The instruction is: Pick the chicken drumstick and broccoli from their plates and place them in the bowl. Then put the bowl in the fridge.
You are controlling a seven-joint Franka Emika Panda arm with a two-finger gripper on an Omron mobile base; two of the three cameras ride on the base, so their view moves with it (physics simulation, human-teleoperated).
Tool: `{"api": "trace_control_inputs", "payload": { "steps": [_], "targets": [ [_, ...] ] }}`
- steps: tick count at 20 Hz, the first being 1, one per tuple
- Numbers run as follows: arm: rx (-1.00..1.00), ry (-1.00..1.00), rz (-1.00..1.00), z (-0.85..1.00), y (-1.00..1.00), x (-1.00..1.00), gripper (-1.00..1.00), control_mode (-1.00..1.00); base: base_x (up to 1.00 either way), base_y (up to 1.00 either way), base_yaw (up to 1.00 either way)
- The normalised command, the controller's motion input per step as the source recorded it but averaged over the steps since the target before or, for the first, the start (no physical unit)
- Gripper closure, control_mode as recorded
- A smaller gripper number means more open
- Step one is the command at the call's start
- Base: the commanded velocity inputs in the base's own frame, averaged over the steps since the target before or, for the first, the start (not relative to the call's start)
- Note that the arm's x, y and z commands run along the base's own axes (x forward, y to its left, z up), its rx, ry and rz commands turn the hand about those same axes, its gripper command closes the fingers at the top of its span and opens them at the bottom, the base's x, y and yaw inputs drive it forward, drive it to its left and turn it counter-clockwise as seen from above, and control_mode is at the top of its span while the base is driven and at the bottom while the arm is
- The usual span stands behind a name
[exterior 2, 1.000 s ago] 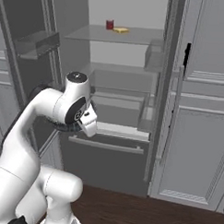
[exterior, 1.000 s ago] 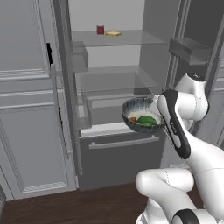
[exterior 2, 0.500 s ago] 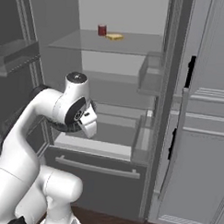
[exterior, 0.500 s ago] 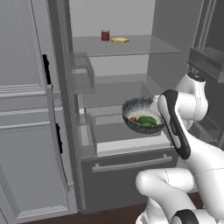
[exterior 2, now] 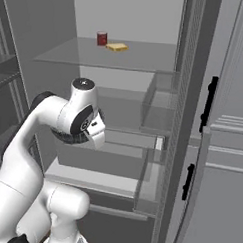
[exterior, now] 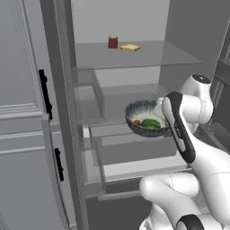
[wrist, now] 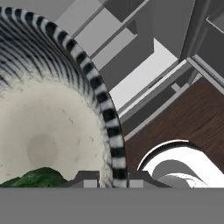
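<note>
The bowl is seen as a grey vessel with a mottled, striped outside and a pale inside, held level in the air in front of the open fridge. Inside it the broccoli lies as a dark green lump, with the orange-brown chicken drumstick just beside it. In the hand view the bowl's rim is gripped between the fingertips of the gripper, whose jaws are closed narrowly on that rim (the broccoli lies near the fingers). The bowl is held near the middle glass shelf, short of the shelf's front edge. On the upper shelf a red can and a yellow block stand far back. Clear room is left above the middle shelf; door bins flank the opening.
</note>
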Motion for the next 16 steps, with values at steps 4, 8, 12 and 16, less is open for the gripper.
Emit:
{"api": "trace_control_inputs", "payload": {
  "steps": [4,8,12,16],
  "targets": [
    [0.0,0.0,0.0,0.0,0.0,0.0,1.0,1.0,0.5,0.0,0.0],
    [0.0,0.0,0.0,0.0,0.0,0.0,1.0,1.0,0.47,0.0,0.0],
    [0.0,0.0,0.0,0.0,0.0,0.0,1.0,1.0,0.43,0.0,0.0],
    [0.0,0.0,0.0,0.0,0.0,0.0,1.0,1.0,0.1,0.0,0.0]
  ]
}}
